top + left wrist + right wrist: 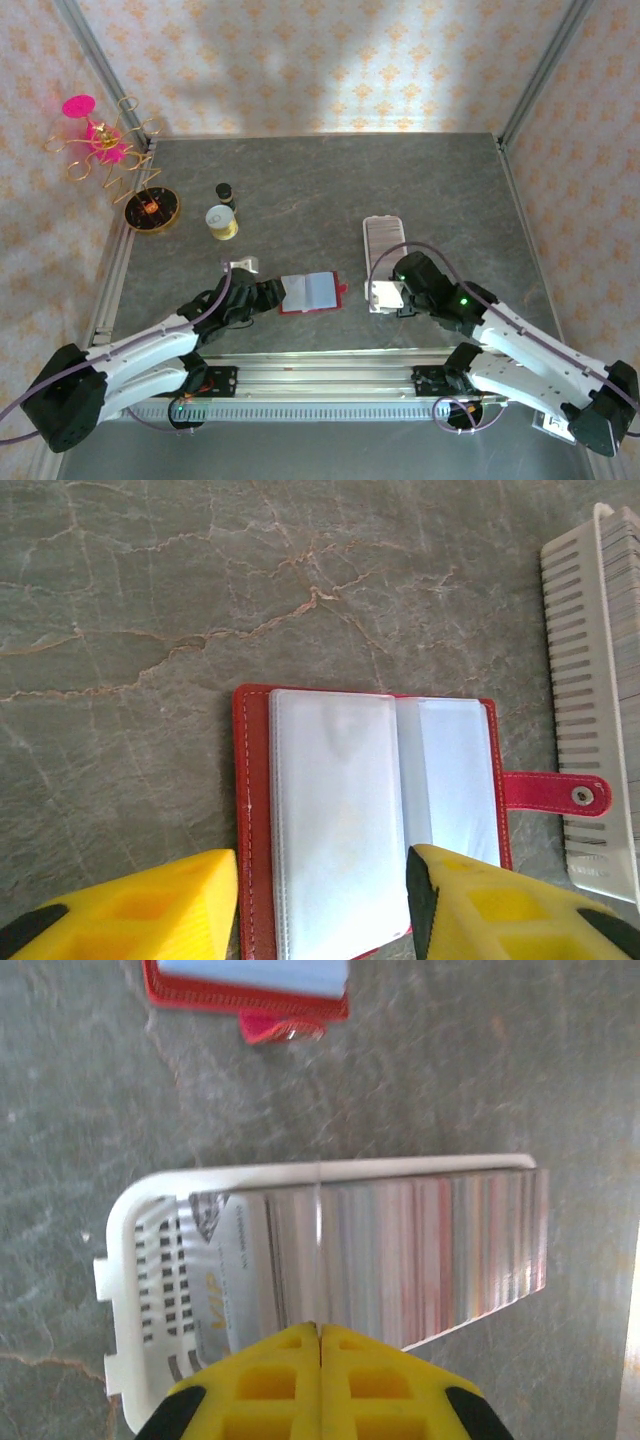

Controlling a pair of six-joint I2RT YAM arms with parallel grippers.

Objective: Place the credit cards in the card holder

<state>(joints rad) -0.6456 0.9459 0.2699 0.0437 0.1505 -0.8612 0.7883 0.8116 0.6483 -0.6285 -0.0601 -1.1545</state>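
Free counter (300, 190) lies ahead of both arms. Left arm low and stretched forward; left gripper (320, 910) released, fingers straddling the near edge of the open card holder (365, 810). Right gripper (320, 1332) clenched over the white tray (250, 1173). Credit cards (420, 1250) stacked just ahead of its tips.

Grey stone-patterned worktop (330, 190). Far left: gold wire stand (100, 150) beside round dark dish (152, 211). Small dark bottle (225, 193) just behind white-lidded yellow jar (221, 222). White slotted tray (383, 235) right of centre.
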